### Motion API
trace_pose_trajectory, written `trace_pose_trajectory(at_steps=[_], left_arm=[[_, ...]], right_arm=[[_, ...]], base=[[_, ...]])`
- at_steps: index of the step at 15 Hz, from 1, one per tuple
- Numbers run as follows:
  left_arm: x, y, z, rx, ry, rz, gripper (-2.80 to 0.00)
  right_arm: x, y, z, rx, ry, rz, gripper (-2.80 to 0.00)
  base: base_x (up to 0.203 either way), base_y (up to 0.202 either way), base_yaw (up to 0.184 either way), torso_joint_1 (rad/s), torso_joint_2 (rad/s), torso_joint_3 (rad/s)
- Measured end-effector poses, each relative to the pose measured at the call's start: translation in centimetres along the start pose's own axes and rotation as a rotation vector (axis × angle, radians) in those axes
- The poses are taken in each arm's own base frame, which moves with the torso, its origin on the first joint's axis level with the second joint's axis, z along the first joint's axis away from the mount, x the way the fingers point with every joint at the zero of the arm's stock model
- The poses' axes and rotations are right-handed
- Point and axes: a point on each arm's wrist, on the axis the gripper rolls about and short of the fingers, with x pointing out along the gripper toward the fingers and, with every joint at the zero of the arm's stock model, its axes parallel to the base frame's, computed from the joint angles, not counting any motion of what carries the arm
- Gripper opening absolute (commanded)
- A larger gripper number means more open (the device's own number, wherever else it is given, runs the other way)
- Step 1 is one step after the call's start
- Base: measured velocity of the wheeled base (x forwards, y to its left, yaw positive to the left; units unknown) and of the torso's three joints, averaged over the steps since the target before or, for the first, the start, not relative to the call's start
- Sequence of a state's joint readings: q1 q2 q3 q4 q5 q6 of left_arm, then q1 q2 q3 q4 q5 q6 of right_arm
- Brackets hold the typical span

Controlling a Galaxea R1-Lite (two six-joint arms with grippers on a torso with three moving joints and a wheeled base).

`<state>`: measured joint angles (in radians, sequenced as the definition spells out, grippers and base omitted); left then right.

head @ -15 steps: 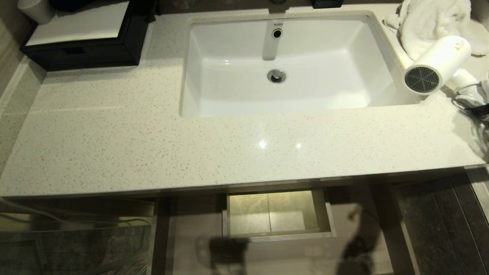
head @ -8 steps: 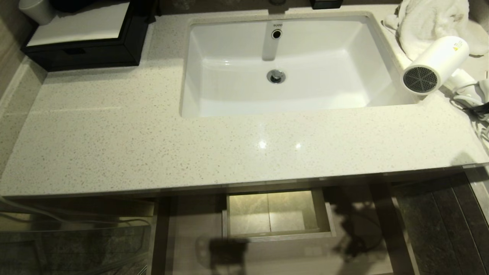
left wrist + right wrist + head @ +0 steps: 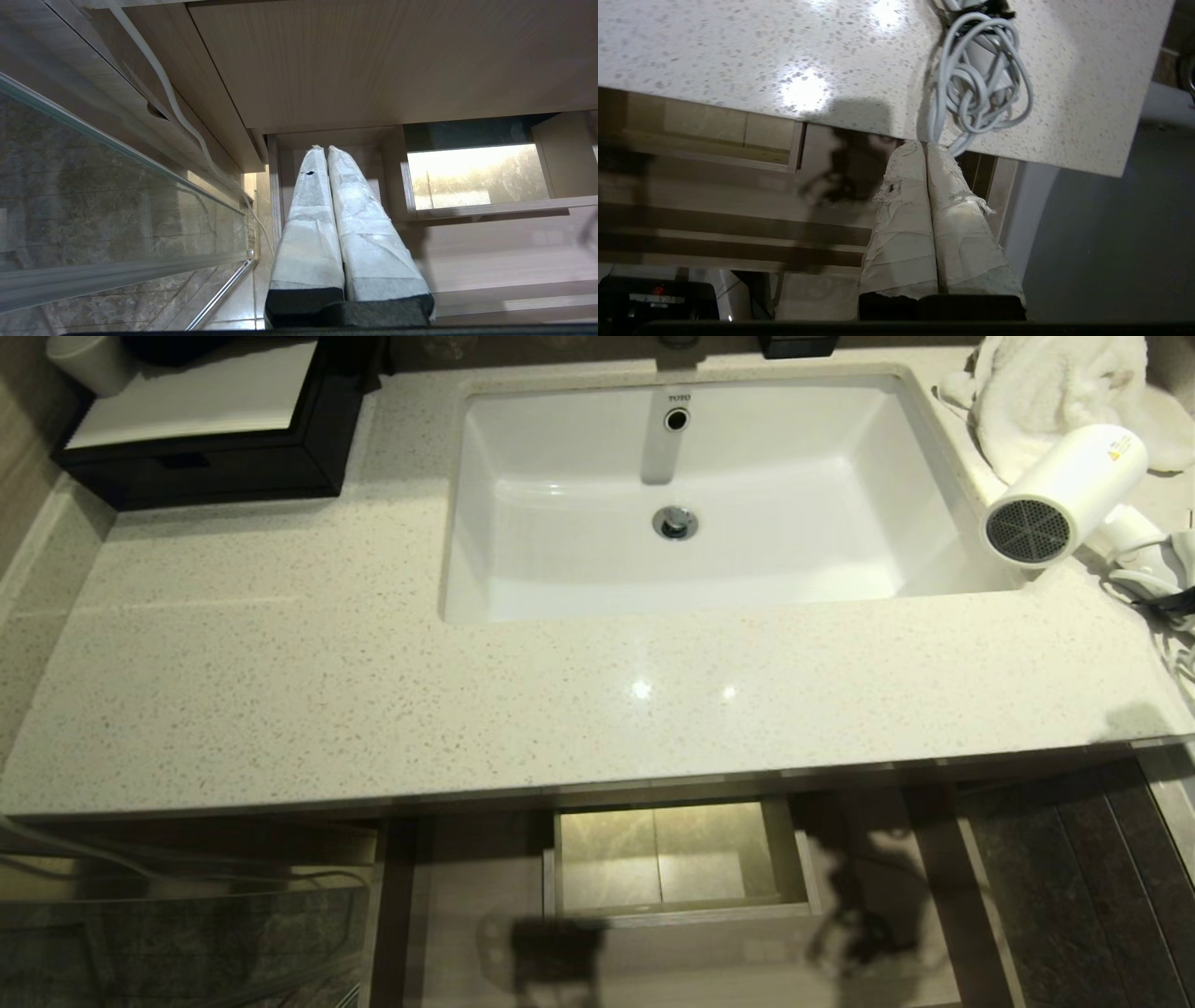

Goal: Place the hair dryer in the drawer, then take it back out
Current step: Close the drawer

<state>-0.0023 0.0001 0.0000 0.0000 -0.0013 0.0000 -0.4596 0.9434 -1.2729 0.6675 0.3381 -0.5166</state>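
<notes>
The hair dryer (image 3: 1064,493) lies on the counter (image 3: 373,691) right of the sink (image 3: 523,504), its cord (image 3: 978,88) just past the empty right tool (image 3: 926,145), fingers together. Left tool (image 3: 325,149) likewise together, by the open drawer (image 3: 691,947).

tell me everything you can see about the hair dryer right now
The hair dryer is small, white and smooth, like plastic. It lies on the speckled countertop at the sink's right rim. Its cylindrical barrel points its dark mesh grille toward the front, and a tiny yellow mark shows near the rear end. The back leans against a white towel. Its handle is mostly hidden behind the barrel. The cord lies in loose loops near the counter edge. No gripper touches it.
</notes>
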Motion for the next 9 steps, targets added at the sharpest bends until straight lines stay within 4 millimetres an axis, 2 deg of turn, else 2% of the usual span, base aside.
trace_pose_trajectory(at_steps=[2, 4, 9], left_arm=[[0.00, 0.00, 0.00, 0.000, 0.000, 0.000, -2.80], [0.00, 0.00, 0.00, 0.000, 0.000, -0.001, -2.80], [0.00, 0.00, 0.00, 0.000, 0.000, 0.000, -2.80]], right_arm=[[0.13, 0.20, -0.39, 0.058, 0.041, -0.124, -2.80], [0.15, 0.44, -1.11, 0.063, 0.090, -0.239, -2.80], [0.05, 0.68, -0.59, 0.024, -0.092, -0.169, -2.80]], base=[[0.000, 0.000, 0.000, -0.021, 0.03, -0.009], [0.000, 0.000, 0.000, -0.236, 0.18, -0.075], [0.000, 0.000, 0.000, -0.353, 0.21, -0.133]])
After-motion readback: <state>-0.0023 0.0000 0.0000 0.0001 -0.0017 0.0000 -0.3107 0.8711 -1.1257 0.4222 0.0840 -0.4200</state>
